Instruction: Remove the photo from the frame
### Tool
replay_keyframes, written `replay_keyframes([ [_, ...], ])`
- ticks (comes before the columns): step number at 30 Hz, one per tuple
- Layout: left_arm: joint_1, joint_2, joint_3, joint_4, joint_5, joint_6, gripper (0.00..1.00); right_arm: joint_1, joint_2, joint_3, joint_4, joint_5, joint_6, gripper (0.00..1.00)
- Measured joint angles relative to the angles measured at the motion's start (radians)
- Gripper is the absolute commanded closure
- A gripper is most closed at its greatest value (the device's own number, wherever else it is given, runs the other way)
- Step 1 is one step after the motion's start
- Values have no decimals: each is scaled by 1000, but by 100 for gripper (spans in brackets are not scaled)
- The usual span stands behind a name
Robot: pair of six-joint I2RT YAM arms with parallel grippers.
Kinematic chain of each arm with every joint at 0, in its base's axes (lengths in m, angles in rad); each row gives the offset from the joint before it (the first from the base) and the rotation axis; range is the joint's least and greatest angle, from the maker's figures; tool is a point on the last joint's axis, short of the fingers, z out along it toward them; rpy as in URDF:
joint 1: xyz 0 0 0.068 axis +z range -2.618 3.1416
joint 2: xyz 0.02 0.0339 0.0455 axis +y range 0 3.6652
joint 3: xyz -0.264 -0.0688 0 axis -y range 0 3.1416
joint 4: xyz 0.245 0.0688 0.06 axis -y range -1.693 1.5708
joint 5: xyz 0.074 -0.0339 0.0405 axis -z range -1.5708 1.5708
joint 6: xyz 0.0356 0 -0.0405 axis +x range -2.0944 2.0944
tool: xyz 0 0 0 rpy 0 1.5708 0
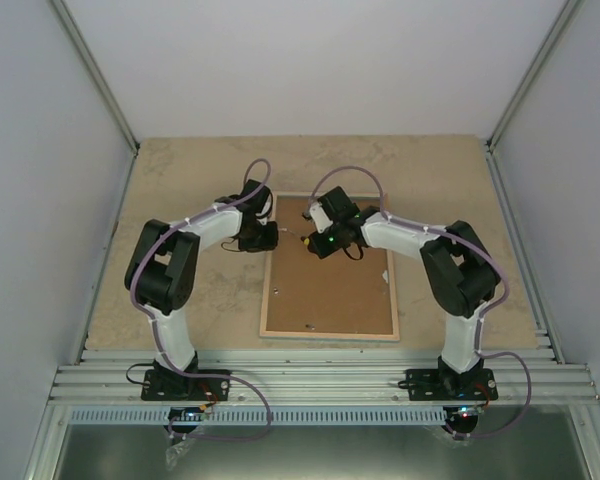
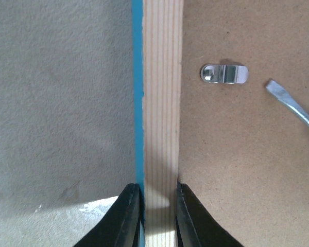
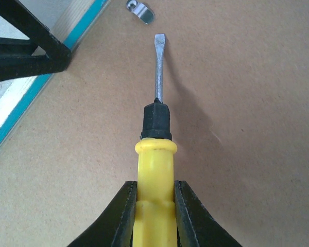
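A thin frame flat on the table, back side up. Four long straight rails of pale wood with fine lines in the grain, and a skinny turquoise edge down the outer side. Inside the frame, a plain brown backing board, smooth and dull like card. On the board, just beside the frame rail on the left arm's side, a small shiny metal clip, rounded at both ends (a few more tiny specks by the other rails in the top view, too small to name).

The left gripper at the far part of that same frame rail, one black finger on each side of the wood, clenched tight on the frame. The right gripper above the board inside the frame, also toward the frame's far end, squeezed tight around a screwdriver. Fat yellow handle, black collar, thin grey blade with a flat tip. Blade tip near the clip and pointing at it, with a gap between them. Hard to tell if tip on the board or just above it.

Under the frame, a sandy beige top, rough and speckled. Past the frame on the left, far and right sides, smooth pale grey walls. On the near side of the frame, ribbed silver metal bars, with both arm bases bolted there
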Motion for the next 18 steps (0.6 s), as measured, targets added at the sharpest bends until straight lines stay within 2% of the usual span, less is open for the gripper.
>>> replay_keyframes([
  [10,42,-76,-100,25,5,-75,91,-95,-179,-137,69,38,31,100],
  [18,79,-174,-228,79,5,-237,91,-162,-292,-233,139,73,63,100],
])
